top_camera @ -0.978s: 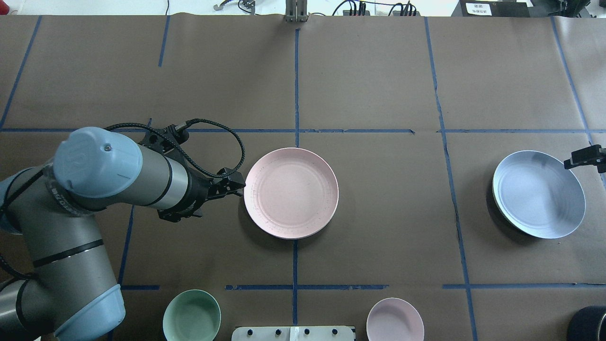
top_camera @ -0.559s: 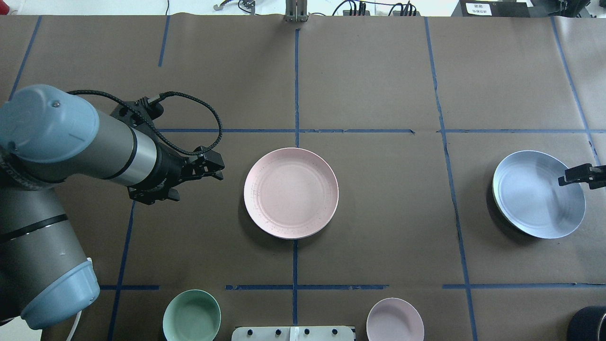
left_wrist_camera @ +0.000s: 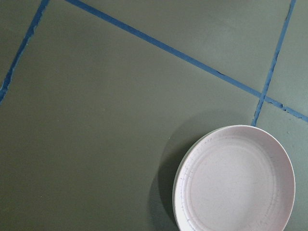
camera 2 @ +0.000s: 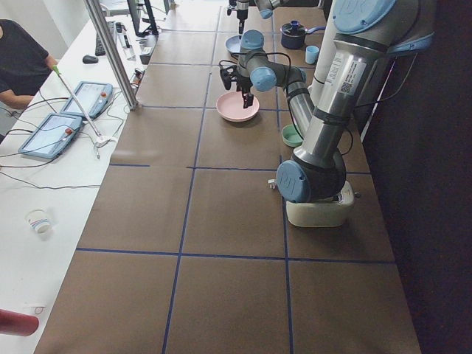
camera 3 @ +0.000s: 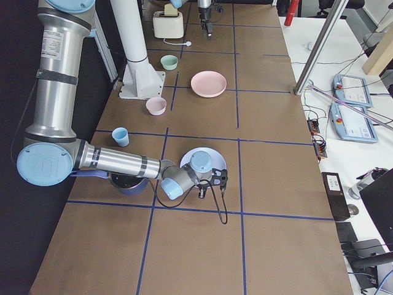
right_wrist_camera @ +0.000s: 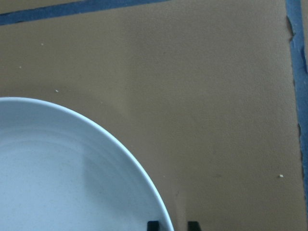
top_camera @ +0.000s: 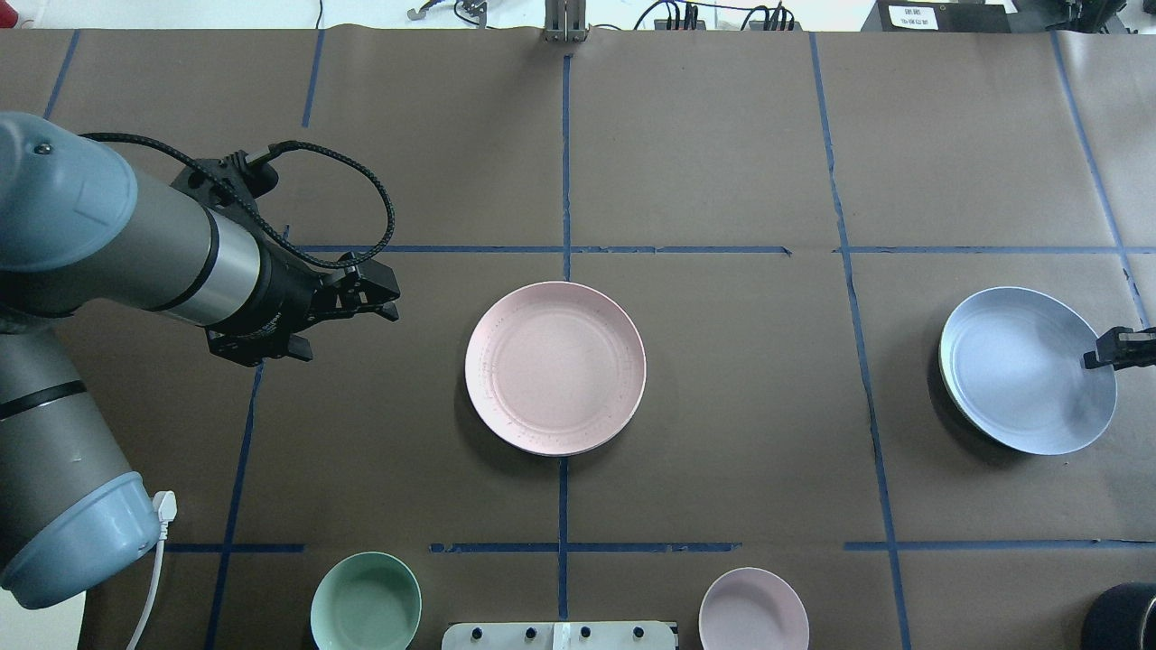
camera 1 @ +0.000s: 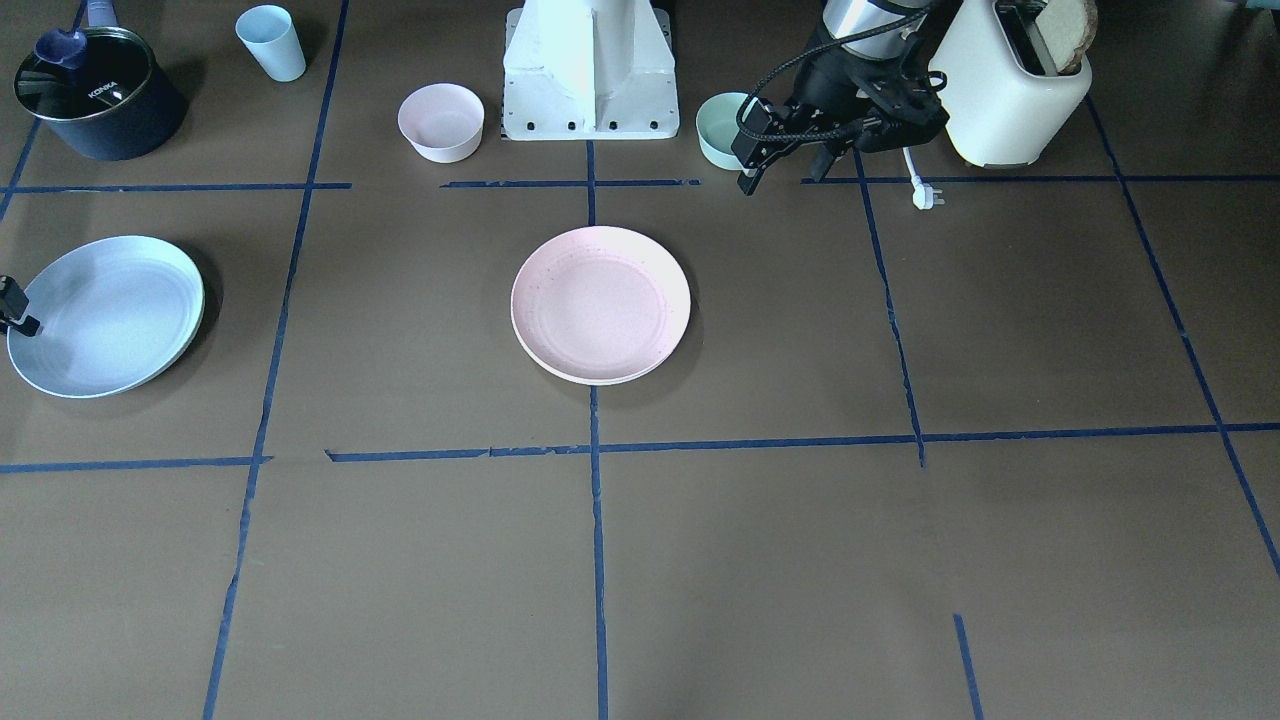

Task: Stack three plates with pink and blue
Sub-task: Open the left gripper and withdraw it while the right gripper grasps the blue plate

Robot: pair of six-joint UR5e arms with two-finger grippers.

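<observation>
The pink plate (top_camera: 555,367) lies at the table's middle, also in the front view (camera 1: 600,303) and the left wrist view (left_wrist_camera: 236,180). A paler cream rim (left_wrist_camera: 176,192) shows just under its edge, so it seems to lie on the cream plate. My left gripper (top_camera: 395,302) is open and empty, raised, well left of the pink plate. The blue plate (top_camera: 1025,370) lies at the far right, slightly tilted. My right gripper (top_camera: 1093,359) is closing, its fingertips (right_wrist_camera: 153,224) astride the blue plate's rim (right_wrist_camera: 166,219).
A mint-green bowl (top_camera: 366,603) and a small pink bowl (top_camera: 754,609) stand by the robot base (camera 1: 590,70). A toaster (camera 1: 1010,85) with a loose plug (camera 1: 925,195), a dark pot (camera 1: 95,95) and a pale blue cup (camera 1: 270,42) stand along the robot's edge.
My left gripper has drawn back from the pink plate's rim, leftward and away from it. My right gripper has come down onto the blue plate's right rim. Neither plate has moved.
</observation>
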